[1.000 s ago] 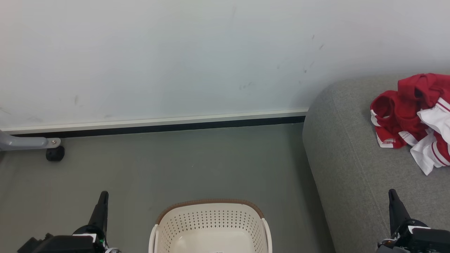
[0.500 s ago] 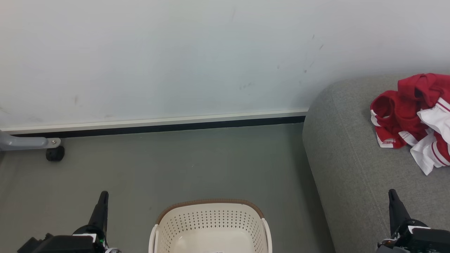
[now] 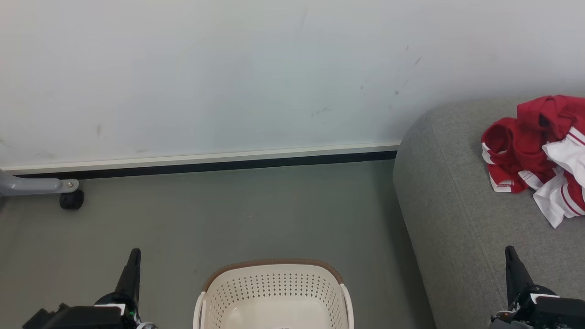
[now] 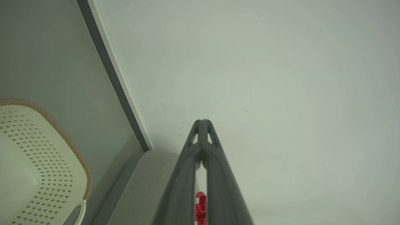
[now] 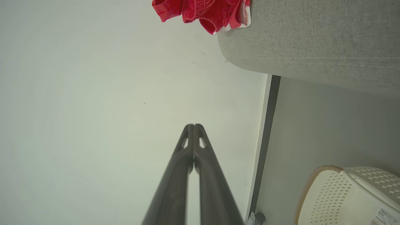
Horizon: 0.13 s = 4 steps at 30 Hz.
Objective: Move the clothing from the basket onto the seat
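Observation:
The red and white clothing (image 3: 539, 153) lies crumpled on the grey seat (image 3: 457, 205) at the right; the right wrist view has the clothing (image 5: 206, 11) at its top edge on the seat (image 5: 312, 40). The cream basket (image 3: 274, 292) with its brown rim stands on the floor at bottom centre, and the part of its inside that I see holds no garment. My left gripper (image 3: 134, 252) is shut with nothing in it, left of the basket. My right gripper (image 3: 510, 250) is shut and holds nothing, over the seat's front part. In the left wrist view the shut left gripper (image 4: 202, 122) points at the wall beside the basket (image 4: 37, 162).
A pale wall with a white and black skirting board (image 3: 205, 162) runs behind the grey floor (image 3: 228, 214). A grey frame leg with a black caster (image 3: 71, 198) stands at the far left by the wall. A white label (image 5: 387, 215) sits inside the basket.

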Motion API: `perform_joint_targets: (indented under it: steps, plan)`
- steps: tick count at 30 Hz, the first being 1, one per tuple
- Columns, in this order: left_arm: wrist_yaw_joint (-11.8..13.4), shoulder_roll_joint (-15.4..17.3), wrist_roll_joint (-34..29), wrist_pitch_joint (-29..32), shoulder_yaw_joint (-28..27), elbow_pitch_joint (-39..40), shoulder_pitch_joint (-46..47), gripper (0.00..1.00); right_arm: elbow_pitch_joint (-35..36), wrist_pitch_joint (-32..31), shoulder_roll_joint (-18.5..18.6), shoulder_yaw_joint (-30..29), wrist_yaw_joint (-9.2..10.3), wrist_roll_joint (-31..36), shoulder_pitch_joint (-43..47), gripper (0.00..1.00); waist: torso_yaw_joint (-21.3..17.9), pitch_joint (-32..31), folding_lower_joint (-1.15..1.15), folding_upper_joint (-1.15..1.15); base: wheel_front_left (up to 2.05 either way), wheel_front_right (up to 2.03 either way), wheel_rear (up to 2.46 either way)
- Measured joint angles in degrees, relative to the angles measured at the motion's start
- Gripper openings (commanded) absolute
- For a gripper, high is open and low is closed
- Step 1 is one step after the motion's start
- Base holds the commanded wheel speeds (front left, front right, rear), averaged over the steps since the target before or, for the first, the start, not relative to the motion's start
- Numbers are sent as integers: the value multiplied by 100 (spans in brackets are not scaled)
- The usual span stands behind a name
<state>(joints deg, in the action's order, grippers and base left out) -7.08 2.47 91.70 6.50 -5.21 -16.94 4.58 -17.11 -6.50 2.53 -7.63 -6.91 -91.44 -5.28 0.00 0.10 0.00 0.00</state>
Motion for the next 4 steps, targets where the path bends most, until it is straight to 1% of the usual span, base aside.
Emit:
perform_joint_targets:
  steps: [4]
  plan:
    - [0, 0, 1, 0, 0, 0, 0, 0, 0, 0, 0, 0, 0, 0, 0, 0, 0, 0, 0, 0, 0, 0, 0]
